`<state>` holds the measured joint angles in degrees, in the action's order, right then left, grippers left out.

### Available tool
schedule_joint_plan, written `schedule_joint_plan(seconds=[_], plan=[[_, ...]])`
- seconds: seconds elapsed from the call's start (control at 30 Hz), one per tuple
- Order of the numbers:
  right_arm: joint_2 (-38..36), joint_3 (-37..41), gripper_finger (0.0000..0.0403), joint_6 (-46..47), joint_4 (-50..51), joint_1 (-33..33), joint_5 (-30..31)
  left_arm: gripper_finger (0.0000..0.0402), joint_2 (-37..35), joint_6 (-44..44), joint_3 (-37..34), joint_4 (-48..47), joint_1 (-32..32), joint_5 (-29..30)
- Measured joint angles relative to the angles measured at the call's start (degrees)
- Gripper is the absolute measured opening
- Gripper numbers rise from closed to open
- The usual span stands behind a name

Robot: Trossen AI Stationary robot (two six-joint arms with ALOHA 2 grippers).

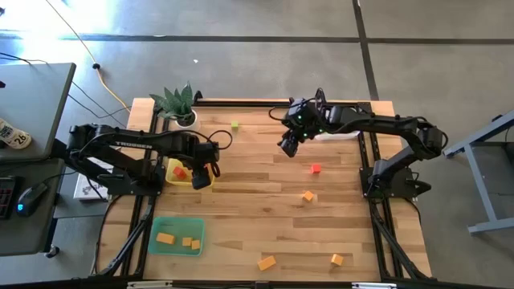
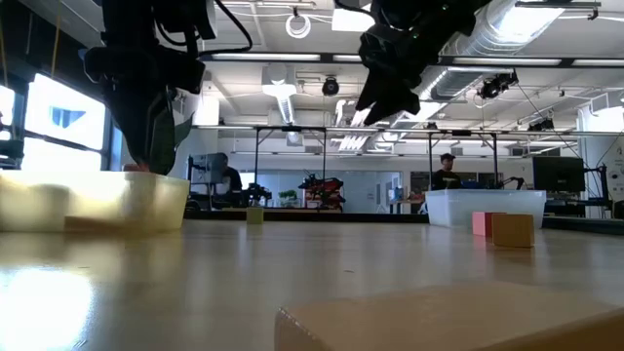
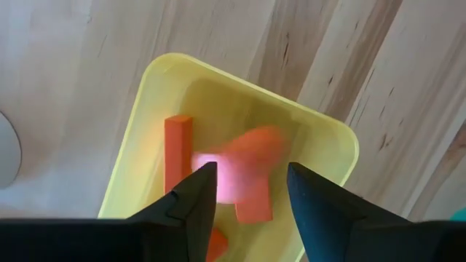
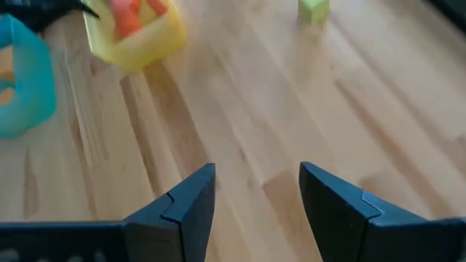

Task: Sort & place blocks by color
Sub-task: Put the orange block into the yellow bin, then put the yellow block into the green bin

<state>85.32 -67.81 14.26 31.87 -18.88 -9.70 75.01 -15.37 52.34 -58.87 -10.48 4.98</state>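
Left gripper [image 3: 247, 191] over the yellow tray [image 3: 331, 138]
Its fingers stand apart above red blocks [image 3: 178, 149]; the right gripper [image 4: 256, 191], open and empty, hangs above bare table [image 4: 240, 109].

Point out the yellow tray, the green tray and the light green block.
yellow tray [image 3: 331, 129]: left wrist view, on its rim at a corner.
green tray [image 1: 161, 225]: high view, on a bare part of its floor.
light green block [image 1: 234, 125]: high view, on its top face.

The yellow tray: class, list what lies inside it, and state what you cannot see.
Inside the yellow tray, the left wrist view shows red blocks: an upright oblong and a blurred block beneath the left gripper, whose fingers are apart. The fingers hide the tray's near end, so no full count.
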Motion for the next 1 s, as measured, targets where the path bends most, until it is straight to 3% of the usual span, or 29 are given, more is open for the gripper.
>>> schedule_joint_plan(seconds=[0.43,1.0], plan=[[0.00,0.00,0.0185,18.29,17.10,7.68,-1.66,0.0208,0.21,3.60,0.00,-0.03,0.01,0.77],[0.00,0.14,0.0185,31.96,26.09,21.09,1.23,0.0211,0.19,5.69,0.00,0.48,0.01,0.17]])
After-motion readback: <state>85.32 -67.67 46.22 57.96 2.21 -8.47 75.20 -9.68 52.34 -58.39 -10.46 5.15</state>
